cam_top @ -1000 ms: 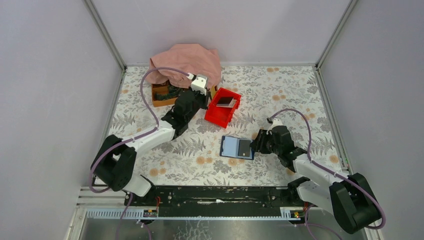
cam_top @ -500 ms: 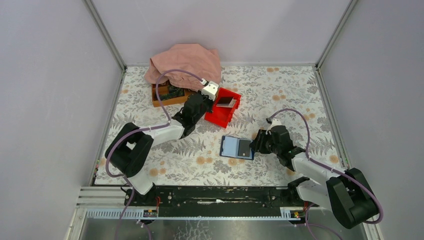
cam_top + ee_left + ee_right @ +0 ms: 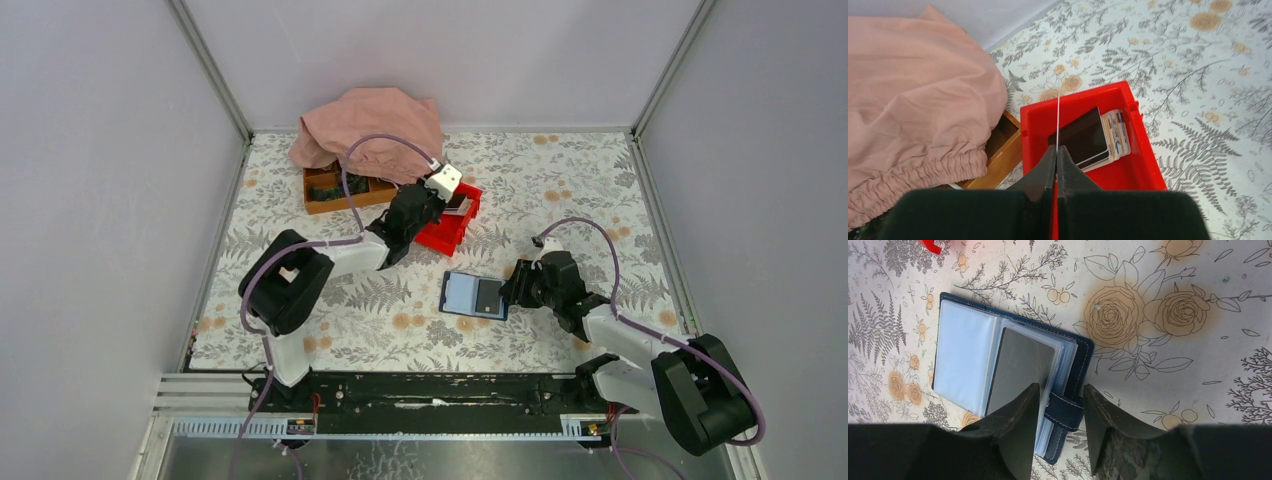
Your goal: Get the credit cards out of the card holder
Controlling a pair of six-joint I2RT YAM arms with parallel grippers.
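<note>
Open card holder lies lengthwise toward right gripper, whose parted jaws straddle its strap; left gripper pinches an edge-on credit card.

A robot lab cell: grey panel walls, aluminium frame, floral tabletop.

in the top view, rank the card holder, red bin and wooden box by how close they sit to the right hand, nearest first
From the right hand:
1. card holder, at its fingertips, just to the left.
2. red bin, farther back and to the left.
3. wooden box, far back on the left side.
</note>
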